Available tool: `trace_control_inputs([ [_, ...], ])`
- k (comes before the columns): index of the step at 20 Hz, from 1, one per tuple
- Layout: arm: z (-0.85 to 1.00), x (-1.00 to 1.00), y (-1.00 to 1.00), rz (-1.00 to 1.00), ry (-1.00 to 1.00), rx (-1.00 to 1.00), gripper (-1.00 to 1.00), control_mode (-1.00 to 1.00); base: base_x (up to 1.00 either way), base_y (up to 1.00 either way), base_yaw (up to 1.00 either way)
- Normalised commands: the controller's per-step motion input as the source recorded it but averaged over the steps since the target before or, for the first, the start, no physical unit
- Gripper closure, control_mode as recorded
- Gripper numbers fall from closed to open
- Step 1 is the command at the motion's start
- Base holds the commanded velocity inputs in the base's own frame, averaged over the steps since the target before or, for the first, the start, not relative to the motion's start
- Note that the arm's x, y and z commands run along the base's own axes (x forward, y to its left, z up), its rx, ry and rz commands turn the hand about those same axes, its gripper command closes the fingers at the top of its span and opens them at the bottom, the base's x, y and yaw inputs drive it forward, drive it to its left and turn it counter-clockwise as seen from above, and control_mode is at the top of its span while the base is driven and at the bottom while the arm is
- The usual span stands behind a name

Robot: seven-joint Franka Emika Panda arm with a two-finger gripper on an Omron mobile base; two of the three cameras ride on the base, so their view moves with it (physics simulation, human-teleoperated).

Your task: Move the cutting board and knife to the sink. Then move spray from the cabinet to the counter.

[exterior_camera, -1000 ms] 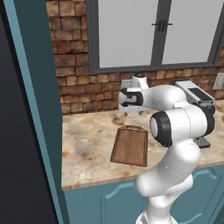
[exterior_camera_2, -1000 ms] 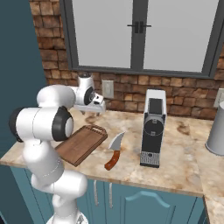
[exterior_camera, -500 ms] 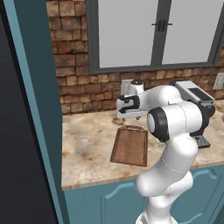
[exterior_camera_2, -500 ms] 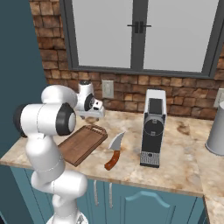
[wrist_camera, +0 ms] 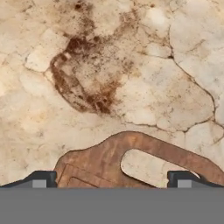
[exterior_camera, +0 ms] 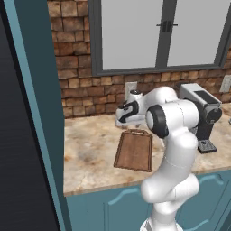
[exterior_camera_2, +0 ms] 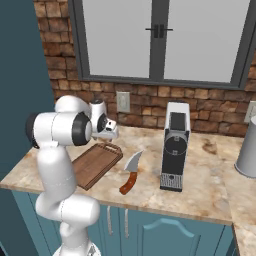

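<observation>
Wooden cutting board comes first: my hand hangs released above its slotted handle, needing descent before clenching.

We count one cutting board, one knife, one coffee machine, one grey kettle and two wall sockets. All of them except the sockets stand on one table.
</observation>
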Motion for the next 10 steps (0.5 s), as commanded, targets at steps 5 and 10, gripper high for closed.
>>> trace_control_inputs([
  [5,-0.27,0.49,0.0,-0.05,0.03,0.0,-1.0,-1.0,0.0,0.0,0.0],
  [10,-0.19,0.51,0.0,-0.03,0.0,0.0,-1.0,-1.0,0.0,0.0,0.0],
])
